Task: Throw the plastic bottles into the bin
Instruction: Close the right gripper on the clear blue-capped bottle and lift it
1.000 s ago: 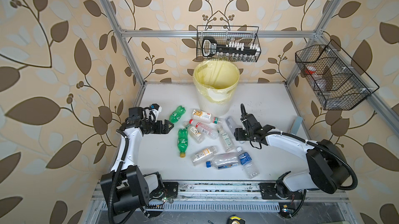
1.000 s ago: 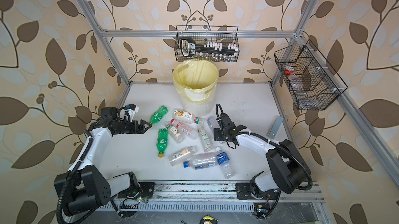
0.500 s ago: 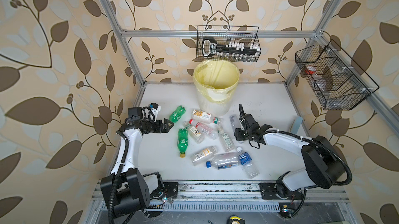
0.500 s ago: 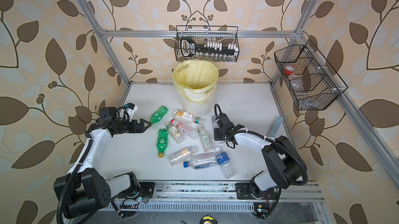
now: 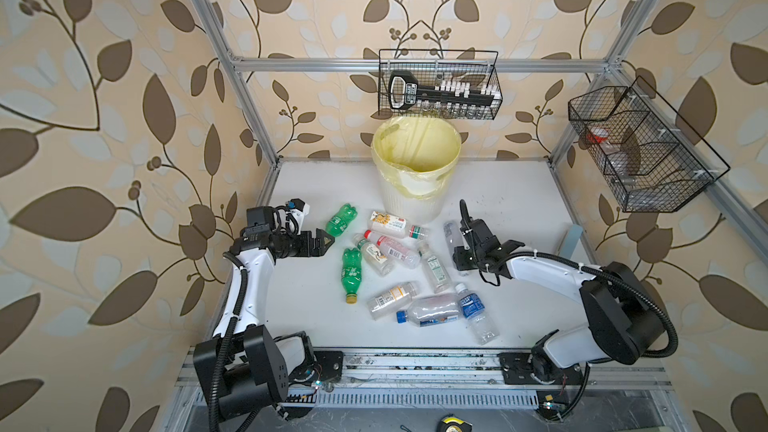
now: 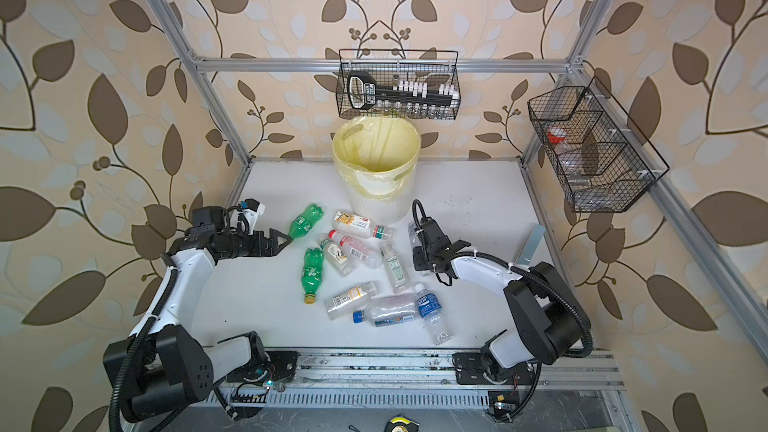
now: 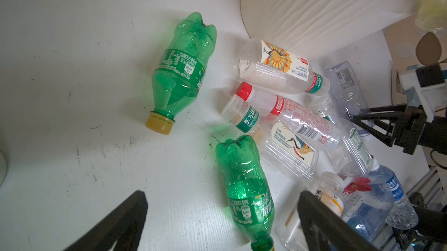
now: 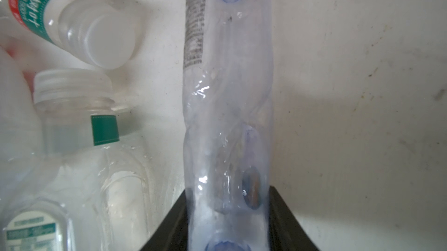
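The white ribbed bin point(image 5: 409, 205) with its yellow liner stands at the back middle of the table in both top views. Several plastic bottles lie in a loose heap in front of it, among them two green ones point(image 5: 341, 220) point(image 5: 351, 274). My right gripper point(image 8: 227, 196) is closing on a clear bluish bottle point(image 8: 227, 92) lying at the heap's right edge point(image 5: 450, 234); both fingers are at its sides. My left gripper point(image 5: 326, 240) hangs open between the two green bottles, and one of them point(image 7: 244, 184) lies on the table past its spread fingers point(image 7: 135, 203).
A black wire basket point(image 5: 439, 84) with vials hangs just above the bin's mouth. Another wire basket point(image 5: 640, 147) hangs on the right wall. A pale grey-blue flat piece point(image 5: 571, 238) leans at the table's right edge.
My right gripper has slid a little left onto the clear bluish bottle and its jaws are closing on it. The left arm has barely moved.
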Action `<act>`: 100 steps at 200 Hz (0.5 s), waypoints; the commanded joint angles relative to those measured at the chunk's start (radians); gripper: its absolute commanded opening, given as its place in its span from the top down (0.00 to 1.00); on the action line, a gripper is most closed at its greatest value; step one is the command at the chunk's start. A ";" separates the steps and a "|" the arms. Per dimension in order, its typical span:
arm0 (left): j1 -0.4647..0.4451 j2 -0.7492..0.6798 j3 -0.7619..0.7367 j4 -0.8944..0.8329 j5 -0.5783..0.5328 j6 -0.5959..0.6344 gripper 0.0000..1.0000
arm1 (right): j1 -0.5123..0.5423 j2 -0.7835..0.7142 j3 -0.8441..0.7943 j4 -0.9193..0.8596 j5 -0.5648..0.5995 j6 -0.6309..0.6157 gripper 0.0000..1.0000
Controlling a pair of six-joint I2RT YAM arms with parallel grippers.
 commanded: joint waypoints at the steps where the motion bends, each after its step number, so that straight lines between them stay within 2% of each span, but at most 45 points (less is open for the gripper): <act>1: 0.007 0.010 0.040 -0.043 0.029 0.044 0.01 | 0.001 -0.032 -0.018 0.007 0.004 -0.007 0.62; 100: 0.014 0.011 0.039 -0.054 0.029 0.064 0.01 | -0.018 -0.187 -0.043 -0.028 -0.042 0.027 0.62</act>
